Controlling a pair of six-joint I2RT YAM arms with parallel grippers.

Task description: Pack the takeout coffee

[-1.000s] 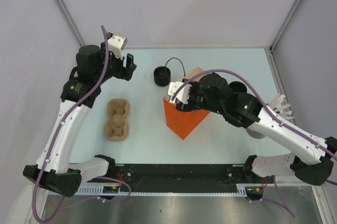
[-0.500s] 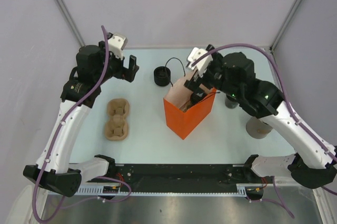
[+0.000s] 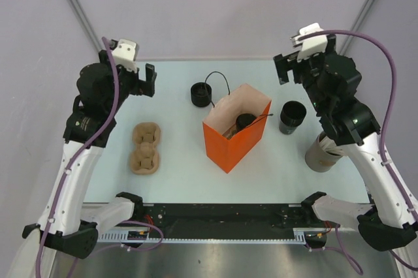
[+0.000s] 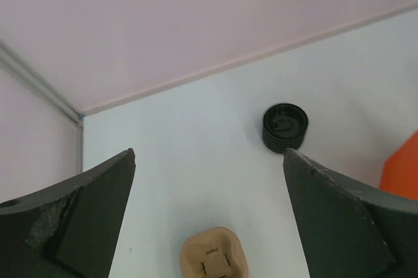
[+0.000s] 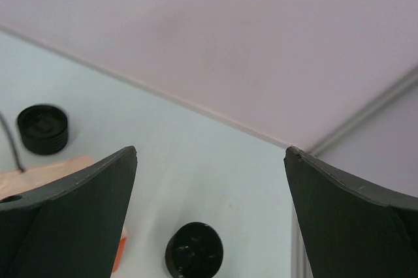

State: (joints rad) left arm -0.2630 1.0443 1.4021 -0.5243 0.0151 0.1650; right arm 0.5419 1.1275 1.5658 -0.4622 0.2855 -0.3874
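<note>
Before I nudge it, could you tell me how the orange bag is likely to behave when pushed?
The orange bag stands upright and open-topped, so its thin walls would probably buckle under a high push. The black cup inside likely weights its base, so a low push may slide rather than tip it.

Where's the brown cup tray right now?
In the top view, the brown cup tray lies on the table's left half, left of the orange bag and apart from it.

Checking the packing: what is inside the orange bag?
One black lidded cup shows through the orange bag's open top. Its walls hide the cup's body and the bag's floor.
</note>
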